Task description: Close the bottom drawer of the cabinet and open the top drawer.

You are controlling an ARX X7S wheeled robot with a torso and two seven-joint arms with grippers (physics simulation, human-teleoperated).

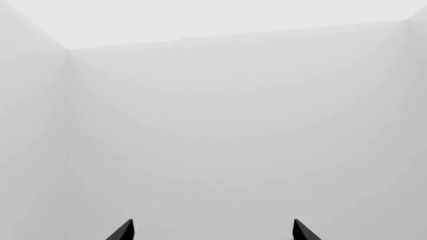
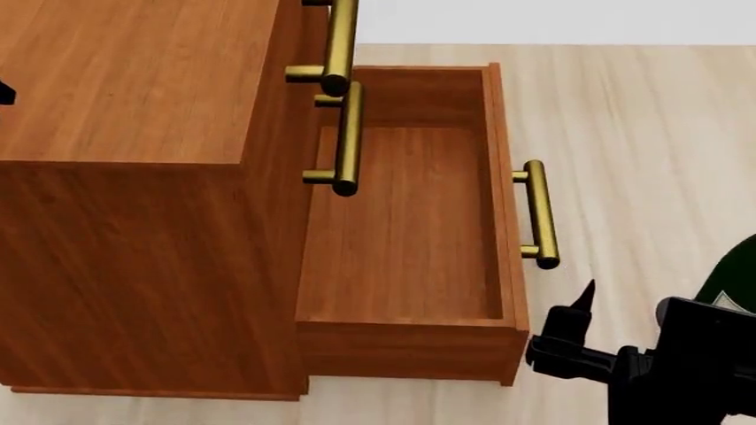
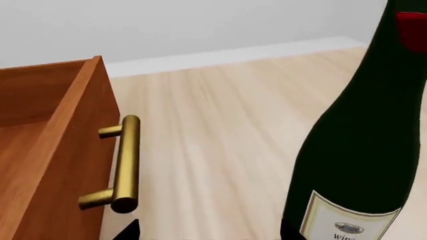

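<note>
We're looking down from the head view on the cabinet (image 2: pixel 130 177), and the bottom drawer (image 2: pixel 402 230) is pulled well out over the pale wood tabletop (image 2: pixel 638 133), its tray bare inside. Its brass handle (image 2: pixel 540 214) sits on the outer front face. Above it, the middle drawer's handle (image 2: pixel 347 137) and the top drawer's handle (image 2: pixel 340 44) sit close against the cabinet front, so those two drawers look shut.

Our right gripper (image 2: pixel 579 319) hangs just off the near corner of the open drawer, below the handle and not touching it. One black fingertip (image 2: pixel 582 297) points up toward the handle. From the right wrist view, the bottom drawer's handle (image 3: pixel 123 165) is close ahead beside the drawer front (image 3: pixel 67 165), and a dark green wine bottle (image 3: pixel 363 150) with a cream label stands right beside the claw. Only the finger ends show at the frame edge, set apart with nothing between them: a wide claw.

Our left gripper (image 1: pixel 213 231) faces blank white walls (image 1: pixel 233 125). Its two black fingertips (image 1: pixel 123 231) sit far apart, holding nothing.
</note>
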